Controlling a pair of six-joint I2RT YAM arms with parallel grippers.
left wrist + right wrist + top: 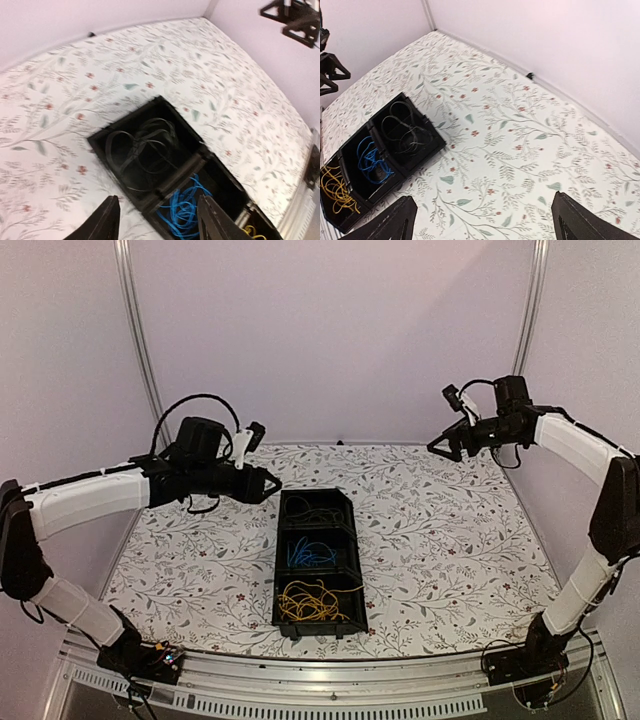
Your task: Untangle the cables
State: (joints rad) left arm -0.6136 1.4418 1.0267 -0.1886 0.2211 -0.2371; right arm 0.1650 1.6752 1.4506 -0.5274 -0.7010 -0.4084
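Black tray (pixel 436 141) at left — dark cables (pixel 402 125), blue cables (pixel 370 160), yellow cables (pixel 335 187) in separate compartments

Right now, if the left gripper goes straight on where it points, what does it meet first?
Probably the black plastic tray, near the divider between thin dark cables and thin blue cables; depth unclear.

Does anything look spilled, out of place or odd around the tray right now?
Nothing stands out. The dark cables, blue cables and yellow cables each sit in their own compartment of the black tray, none spilled onto the table.
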